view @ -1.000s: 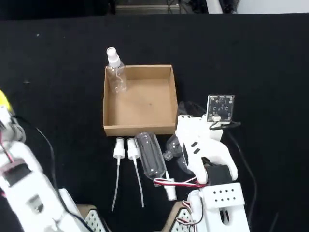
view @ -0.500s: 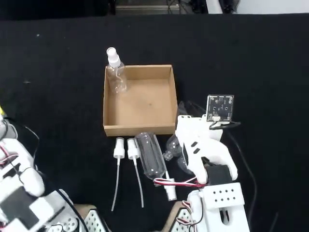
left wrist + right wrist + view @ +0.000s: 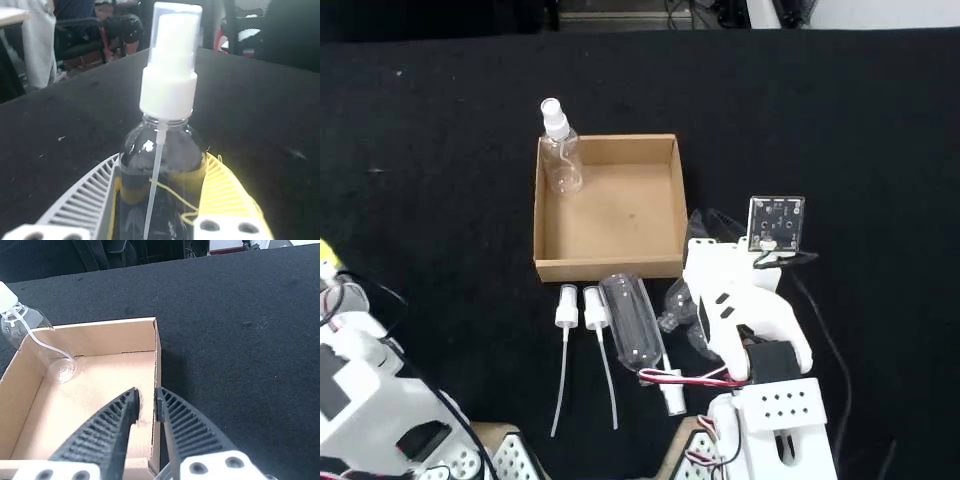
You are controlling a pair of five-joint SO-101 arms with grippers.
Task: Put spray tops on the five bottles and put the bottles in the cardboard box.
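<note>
Left claw clenched on an upright bottle, spray top up.
Right claw, closed and empty, above the cardboard box; second bottle stands in its far corner; bare bottle lies on the surface, lengthwise toward the box.

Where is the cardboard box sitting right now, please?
In the high view the cardboard box sits mid-table, just beyond two loose spray tops and a bottle lying on its side, with a capped bottle in its far left corner.

The box is brown (spray tops white)
</note>
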